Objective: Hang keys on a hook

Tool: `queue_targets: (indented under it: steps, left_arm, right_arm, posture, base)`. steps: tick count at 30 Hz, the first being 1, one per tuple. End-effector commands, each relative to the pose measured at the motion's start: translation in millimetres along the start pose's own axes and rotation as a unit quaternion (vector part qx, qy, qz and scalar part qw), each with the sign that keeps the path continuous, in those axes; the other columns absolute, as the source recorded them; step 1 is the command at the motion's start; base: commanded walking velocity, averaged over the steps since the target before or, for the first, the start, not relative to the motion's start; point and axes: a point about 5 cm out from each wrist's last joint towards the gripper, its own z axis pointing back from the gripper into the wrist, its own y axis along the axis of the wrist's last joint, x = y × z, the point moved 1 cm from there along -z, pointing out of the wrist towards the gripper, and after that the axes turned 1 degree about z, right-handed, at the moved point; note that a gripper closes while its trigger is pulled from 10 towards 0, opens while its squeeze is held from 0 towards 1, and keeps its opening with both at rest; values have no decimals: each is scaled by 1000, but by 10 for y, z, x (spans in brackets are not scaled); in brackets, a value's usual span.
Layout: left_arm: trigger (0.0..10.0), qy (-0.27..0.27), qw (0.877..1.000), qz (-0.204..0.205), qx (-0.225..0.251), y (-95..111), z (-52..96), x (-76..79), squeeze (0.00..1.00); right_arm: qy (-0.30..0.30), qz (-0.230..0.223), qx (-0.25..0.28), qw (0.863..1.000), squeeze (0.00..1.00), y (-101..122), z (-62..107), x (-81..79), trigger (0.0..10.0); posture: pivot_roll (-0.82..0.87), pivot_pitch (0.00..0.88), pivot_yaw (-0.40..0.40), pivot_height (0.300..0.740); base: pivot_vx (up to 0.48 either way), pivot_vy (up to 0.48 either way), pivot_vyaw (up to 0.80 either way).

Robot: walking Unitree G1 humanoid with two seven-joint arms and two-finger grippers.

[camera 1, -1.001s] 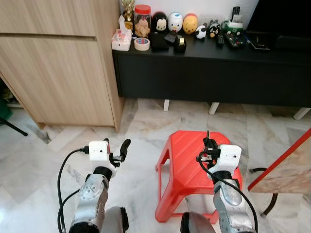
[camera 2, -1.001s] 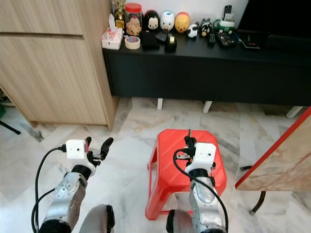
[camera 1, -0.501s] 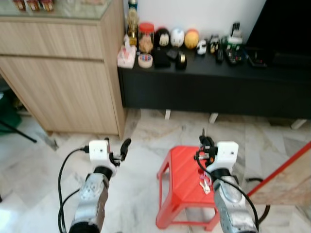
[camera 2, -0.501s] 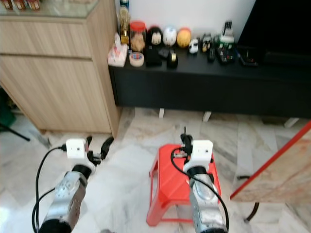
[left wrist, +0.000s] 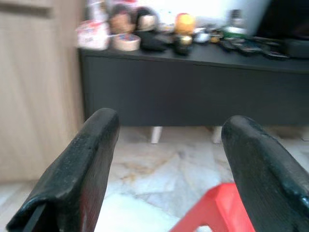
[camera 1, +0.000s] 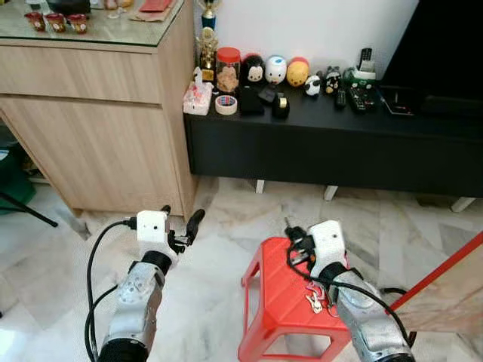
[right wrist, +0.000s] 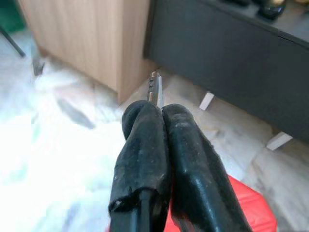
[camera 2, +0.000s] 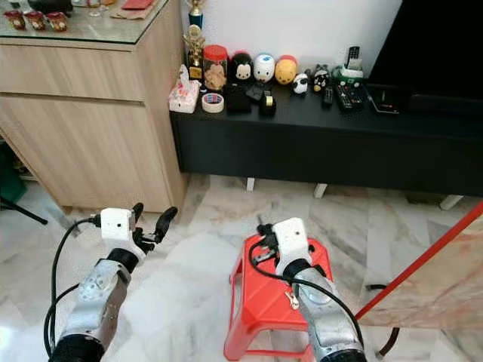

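My right gripper [camera 1: 291, 232] is shut on a key whose metal blade [right wrist: 155, 87] sticks out past the black fingertips. A key bunch [camera 1: 312, 300] lies on the red plastic stool [camera 1: 276, 296]. The bunch also appears in the right eye view as small silver keys [camera 2: 291, 300]. My left gripper [camera 1: 184, 228] is held out over the marble floor to the left of the stool, open and empty, with its two fingers [left wrist: 82, 164] wide apart.
A long black TV console [camera 1: 332, 136] stands ahead against the wall, crowded with jars, tape, toy figures and remotes. A wooden cabinet [camera 1: 90, 128] is at the left. A red-edged board [camera 1: 453, 286] leans at the right. Marble floor [camera 1: 211, 302] lies between.
The camera has lifted, showing more of the cabinet top and the wall. My right gripper has swung left and higher with the key; the bunch lies on the stool. The left arm has risen too.
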Motion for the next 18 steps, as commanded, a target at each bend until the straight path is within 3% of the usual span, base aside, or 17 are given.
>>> queue_targets:
  steps: [1, 3, 5, 9, 10, 14, 17, 18]
  left_arm:
    - [10000, -71, 997, -14, -10, 38, 12, 116, 0]
    - [10000, -96, 995, -16, -12, 58, 19, 152, 0]
    - [10000, -157, 987, -23, -17, 101, 57, 241, 0]
    - [10000, -247, 968, -29, -34, 178, 128, 374, 0]
    - [10000, -283, 958, -34, -43, 217, 158, 425, 0]
    - [10000, -321, 944, -47, -59, 231, 197, 475, 0]
    - [10000, -360, 927, -62, -84, 226, 259, 518, 0]
    - [10000, -379, 916, -77, -104, 202, 301, 525, 0]
  right_arm:
    - [56, 11, 9, 998, 0, 131, 22, -36, 10000]
    - [78, 23, 8, 997, 0, 159, 34, -49, 10000]
    - [125, 41, 9, 991, 0, 221, 67, -86, 10000]
    - [198, 70, 17, 978, 0, 343, 128, -143, 10000]
    - [240, 75, 20, 968, 0, 392, 168, -184, 10000]
    - [285, 85, 17, 955, 0, 428, 193, -233, 10000]
    - [336, 110, 2, 935, 0, 424, 223, -305, 10000]
    - [349, 120, -3, 929, 0, 417, 230, -320, 10000]
  posture:
    - [-8, 16, -91, 740]
    - [-7, 17, -92, 740]
    - [-5, 19, -96, 740]
    - [-3, 22, -98, 740]
    - [2, 22, -100, 740]
    - [2, 20, -103, 740]
    - [8, 23, -107, 740]
    - [11, 26, -109, 740]
  base:
    - [0, 0, 0]
    - [0, 0, 0]
    - [0, 0, 0]
    - [0, 0, 0]
    - [0, 0, 0]
    - [0, 0, 0]
    - [0, 0, 0]
    - [0, 0, 0]
